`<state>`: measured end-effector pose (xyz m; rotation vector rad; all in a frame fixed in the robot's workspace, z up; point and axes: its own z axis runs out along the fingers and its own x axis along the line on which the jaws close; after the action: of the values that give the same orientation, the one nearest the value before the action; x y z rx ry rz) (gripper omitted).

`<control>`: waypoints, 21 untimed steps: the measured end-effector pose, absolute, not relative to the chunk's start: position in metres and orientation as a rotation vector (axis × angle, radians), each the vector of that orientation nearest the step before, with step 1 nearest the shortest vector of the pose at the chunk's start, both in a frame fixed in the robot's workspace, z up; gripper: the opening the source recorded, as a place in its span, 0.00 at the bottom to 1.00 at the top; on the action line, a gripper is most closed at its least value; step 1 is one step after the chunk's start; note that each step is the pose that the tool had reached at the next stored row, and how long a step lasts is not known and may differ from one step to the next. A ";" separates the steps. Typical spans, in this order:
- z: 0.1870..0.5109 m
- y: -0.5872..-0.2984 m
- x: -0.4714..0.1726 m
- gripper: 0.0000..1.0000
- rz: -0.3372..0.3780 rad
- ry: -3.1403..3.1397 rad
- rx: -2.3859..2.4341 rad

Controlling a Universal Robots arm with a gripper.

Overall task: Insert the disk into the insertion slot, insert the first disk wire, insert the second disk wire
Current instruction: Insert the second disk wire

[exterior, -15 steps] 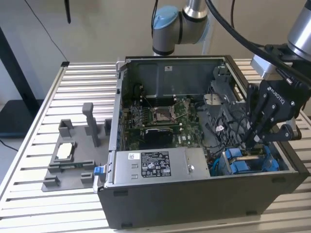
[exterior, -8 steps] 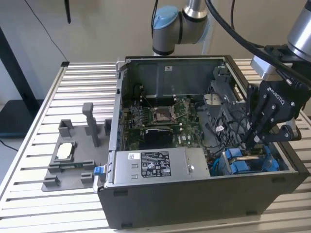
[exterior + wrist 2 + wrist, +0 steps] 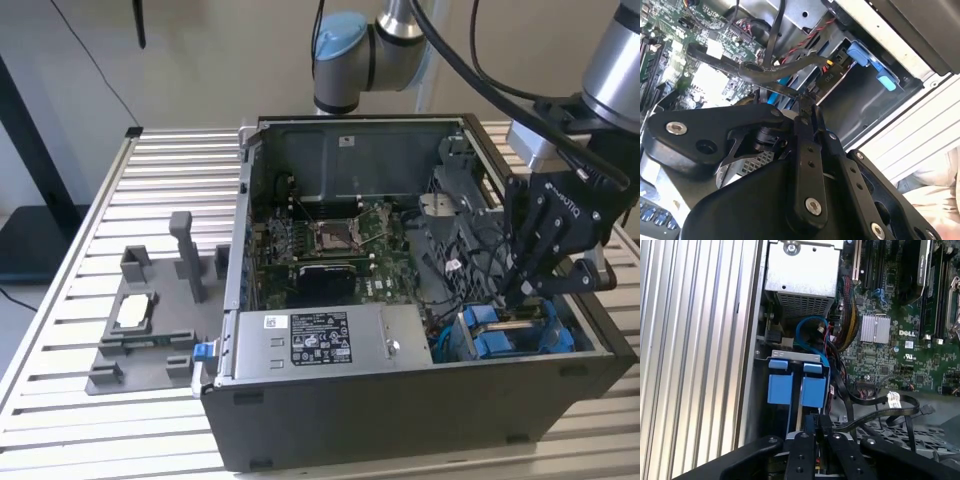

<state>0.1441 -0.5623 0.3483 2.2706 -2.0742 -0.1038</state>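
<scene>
The disk sits inside the insertion slot (image 3: 560, 335) at the near right corner of the dark case, and its blue carrier tabs (image 3: 492, 338) stick up. In the first wrist view the two blue tabs (image 3: 796, 389) stand side by side under the slot's grey bracket (image 3: 790, 357). My gripper (image 3: 520, 297) hangs right over the disk's end. Its fingers (image 3: 804, 442) are closed on the black connector of a disk wire (image 3: 813, 421). That black wire (image 3: 765, 75) loops back over the motherboard. The fingertips (image 3: 807, 107) press together on it next to the blue tabs (image 3: 867, 60).
A silver power supply box with a white sticker (image 3: 320, 335) lies along the case's front wall. The motherboard (image 3: 340, 245) fills the case floor. Red and black cables and a blue cable loop (image 3: 807, 325) crowd the slot. A grey fixture (image 3: 150, 320) stands on the slatted table (image 3: 90, 420).
</scene>
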 end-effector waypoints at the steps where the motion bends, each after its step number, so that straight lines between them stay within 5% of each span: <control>1: 0.348 -0.562 0.144 0.16 -0.099 -2.076 2.273; 21: 0.343 -0.564 0.147 0.16 -0.111 -2.150 2.234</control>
<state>0.1465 -0.5639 0.3432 2.2344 -2.1498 -0.1105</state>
